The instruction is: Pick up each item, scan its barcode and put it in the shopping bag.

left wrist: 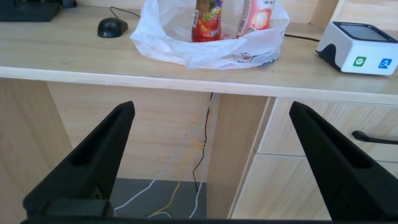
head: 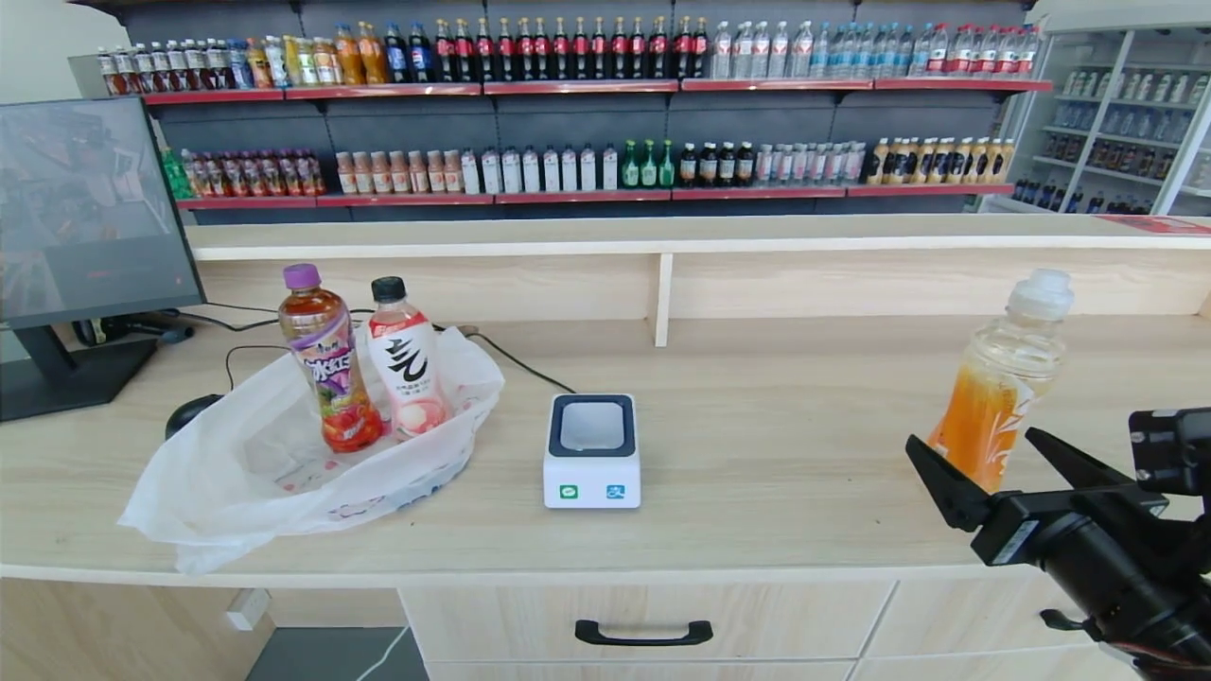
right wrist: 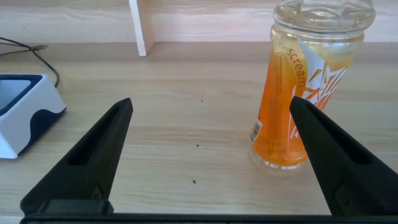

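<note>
Jaws spread wide on level right arm [head: 1088, 553] near orange bottle [head: 998, 383]

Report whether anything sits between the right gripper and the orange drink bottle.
Nothing visible does. The open right gripper faces the orange drink bottle, which stands upright just beyond it, with bare counter between them.

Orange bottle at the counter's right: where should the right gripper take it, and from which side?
Grip the orange bottle on its straight labelled body, about mid-height, below the narrower neck. It stands upright on the counter with free space around it, so come in level from the robot's side, where the right gripper sits with fingers open. Centre the bottle between them first.
</note>
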Robot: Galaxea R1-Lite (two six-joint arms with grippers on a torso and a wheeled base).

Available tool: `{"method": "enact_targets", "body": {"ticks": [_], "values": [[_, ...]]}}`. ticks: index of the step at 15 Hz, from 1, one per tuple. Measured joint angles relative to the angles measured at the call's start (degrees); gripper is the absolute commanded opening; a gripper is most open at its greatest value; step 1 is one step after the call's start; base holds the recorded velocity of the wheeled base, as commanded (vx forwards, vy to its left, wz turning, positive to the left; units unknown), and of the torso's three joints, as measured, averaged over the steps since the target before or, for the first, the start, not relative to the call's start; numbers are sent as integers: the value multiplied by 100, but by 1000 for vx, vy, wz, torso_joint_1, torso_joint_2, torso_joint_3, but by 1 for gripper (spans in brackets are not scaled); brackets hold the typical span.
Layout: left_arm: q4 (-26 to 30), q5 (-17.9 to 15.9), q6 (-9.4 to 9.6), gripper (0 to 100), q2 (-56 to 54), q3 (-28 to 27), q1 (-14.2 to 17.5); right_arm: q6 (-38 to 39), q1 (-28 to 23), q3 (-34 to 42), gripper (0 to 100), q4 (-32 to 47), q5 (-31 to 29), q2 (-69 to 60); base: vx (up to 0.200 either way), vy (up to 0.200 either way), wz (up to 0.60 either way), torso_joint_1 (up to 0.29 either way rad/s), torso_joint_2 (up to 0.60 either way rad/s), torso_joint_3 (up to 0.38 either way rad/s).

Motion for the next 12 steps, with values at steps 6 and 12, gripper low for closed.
{"method": "enact_targets", "body": {"ticks": [6, 12], "values": [[0, 0, -11, 100, 0, 2, 5, 77, -6, 102, 100, 2, -2, -41, 0, -133, 0, 2, 2, 2], [0, 5, -23, 100, 0, 0, 11, 200, -174, 111, 100, 2, 123, -134, 0, 0, 0, 0, 0, 0]]}}
